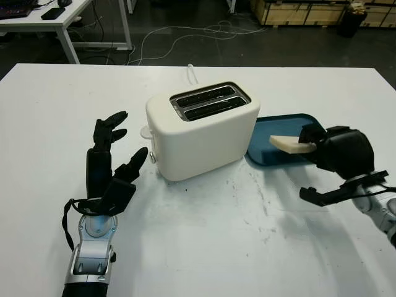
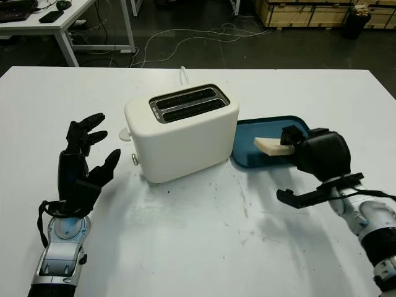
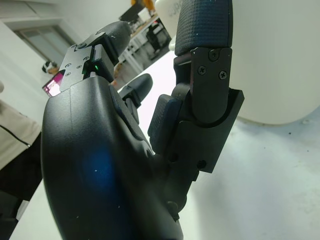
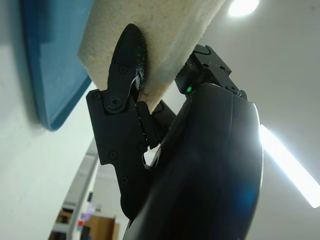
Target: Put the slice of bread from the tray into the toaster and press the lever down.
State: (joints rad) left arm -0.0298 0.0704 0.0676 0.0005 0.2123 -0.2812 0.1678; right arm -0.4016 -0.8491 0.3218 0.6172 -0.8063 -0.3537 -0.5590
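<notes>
A cream two-slot toaster (image 1: 201,133) stands mid-table, both slots without bread, its lever knob (image 1: 146,132) on the left end. Right of it lies a blue tray (image 1: 272,154). My right hand (image 1: 315,143) is shut on the pale bread slice (image 1: 289,144), holding it just above the tray; in the right wrist view a black finger (image 4: 131,60) presses the bread slice (image 4: 170,30) with the tray (image 4: 50,65) beneath. My left hand (image 1: 114,154) is open, raised left of the toaster near the lever end.
The white table (image 1: 204,247) spreads wide in front of the toaster. A white cable (image 1: 192,73) runs off the back edge. Beyond the table are a desk (image 1: 68,25), floor cables and wooden crates.
</notes>
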